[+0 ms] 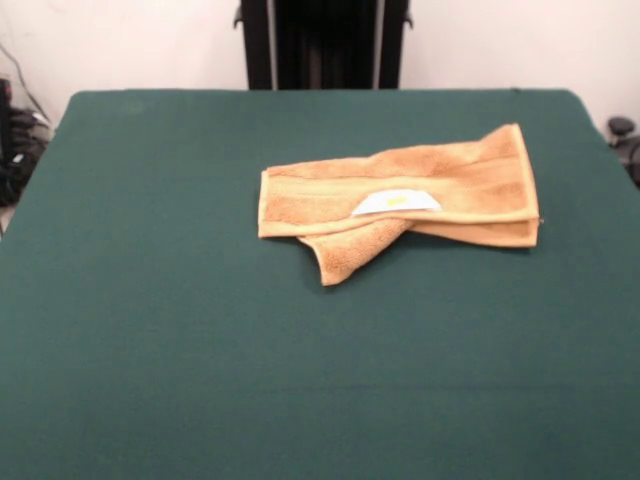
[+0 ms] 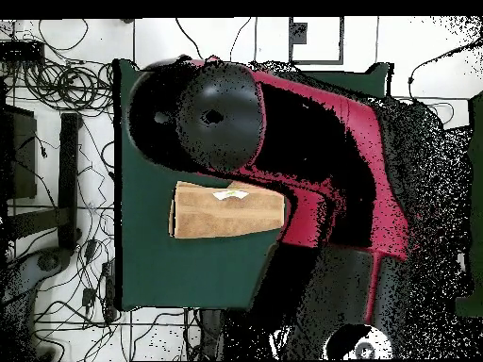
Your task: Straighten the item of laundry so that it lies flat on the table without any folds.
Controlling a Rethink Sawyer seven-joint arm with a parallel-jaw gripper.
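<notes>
The orange-tan terry towel (image 1: 450, 180) lies right of centre on the dark green table (image 1: 200, 330). It is folded lengthwise in layers. A flat border band runs along it, and a white label with yellow print (image 1: 396, 203) lies on top. One corner sticks out toward the front left from under the fold. In the overhead view the towel (image 2: 226, 215) shows as a folded strip with the label (image 2: 230, 195) at its upper edge. The red and black arm (image 2: 321, 160) hangs over the table (image 2: 179, 273) and hides much of it. The gripper itself shows in neither view.
The black pedestal (image 1: 322, 45) stands at the table's far side. Cables and dark gear lie on the floor off the left edge (image 1: 15, 140). In the overhead view, cables (image 2: 66, 85) cover the floor beside the table.
</notes>
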